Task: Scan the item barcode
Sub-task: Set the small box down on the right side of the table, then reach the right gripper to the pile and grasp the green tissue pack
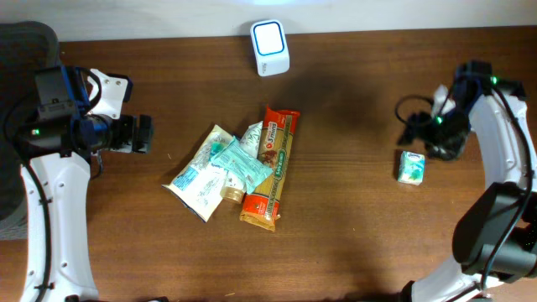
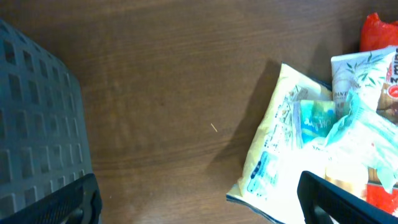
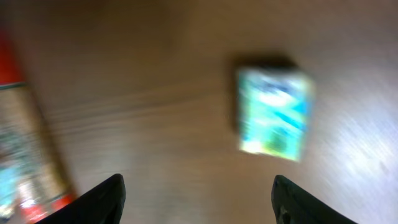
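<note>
A small teal-green box (image 1: 411, 167) lies flat on the brown table (image 1: 352, 235) at the right. Just above it hovers my right gripper (image 1: 428, 138), open, with nothing between its fingers. In the blurred right wrist view the box (image 3: 273, 115) lies ahead of the open gripper (image 3: 199, 205), apart from both fingertips (image 3: 106, 196). The white barcode scanner (image 1: 270, 47) stands at the table's far edge, centre. My left gripper (image 1: 141, 134) is open and empty at the left; in its wrist view the gripper (image 2: 199, 208) frames bare wood beside a cream pouch (image 2: 280, 149).
A pile of packets lies mid-table: a cream pouch (image 1: 200, 174), a teal packet (image 1: 239, 162), and a long red and tan packet (image 1: 273, 168). A grey mesh surface (image 2: 31, 124) fills the left of the left wrist view. A dark mesh basket sits at the left edge.
</note>
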{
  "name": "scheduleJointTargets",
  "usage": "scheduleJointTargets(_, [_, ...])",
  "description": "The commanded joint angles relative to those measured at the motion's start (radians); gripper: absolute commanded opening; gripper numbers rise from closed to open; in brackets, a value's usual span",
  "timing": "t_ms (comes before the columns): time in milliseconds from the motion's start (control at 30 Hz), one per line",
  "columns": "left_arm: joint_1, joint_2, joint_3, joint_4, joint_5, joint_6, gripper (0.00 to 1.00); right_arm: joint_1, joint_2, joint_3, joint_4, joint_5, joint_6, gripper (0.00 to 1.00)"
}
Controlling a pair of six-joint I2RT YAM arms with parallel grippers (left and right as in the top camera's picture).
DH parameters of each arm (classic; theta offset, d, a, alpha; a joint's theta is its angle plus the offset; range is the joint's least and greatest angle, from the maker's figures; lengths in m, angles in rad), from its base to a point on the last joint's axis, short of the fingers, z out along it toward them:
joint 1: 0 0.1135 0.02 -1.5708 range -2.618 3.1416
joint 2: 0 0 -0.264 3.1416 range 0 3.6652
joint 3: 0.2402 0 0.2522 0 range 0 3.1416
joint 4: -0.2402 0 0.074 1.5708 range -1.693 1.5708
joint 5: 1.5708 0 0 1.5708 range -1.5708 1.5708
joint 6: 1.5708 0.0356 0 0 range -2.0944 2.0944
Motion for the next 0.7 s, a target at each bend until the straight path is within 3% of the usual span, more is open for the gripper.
scheduleJointTargets(0, [0.004,-0.006,0.012,0.0,0.01,0.015,0.99,0.161,-0.017,0.076,0.016,-0.226,-0.074,0.73])
scheduleJointTargets(133, [0.004,-0.006,0.012,0.0,0.01,0.015,0.99,0.54,0.009,0.053,0.153,-0.22,-0.088,0.73])
scheduleJointTargets(233, [0.004,-0.006,0.012,0.0,0.01,0.015,0.99,0.665,0.097,0.053,0.25,-0.26,-0.076,0.69])
scheduleJointTargets(433, [0.004,-0.006,0.012,0.0,0.01,0.015,1.0,0.75,0.248,0.053,0.436,-0.277,-0.041,0.64])
scheduleJointTargets(667, [0.004,-0.006,0.012,0.0,0.01,0.015,0.99,0.779,0.288,0.05,0.394,-0.316,-0.039,0.64])
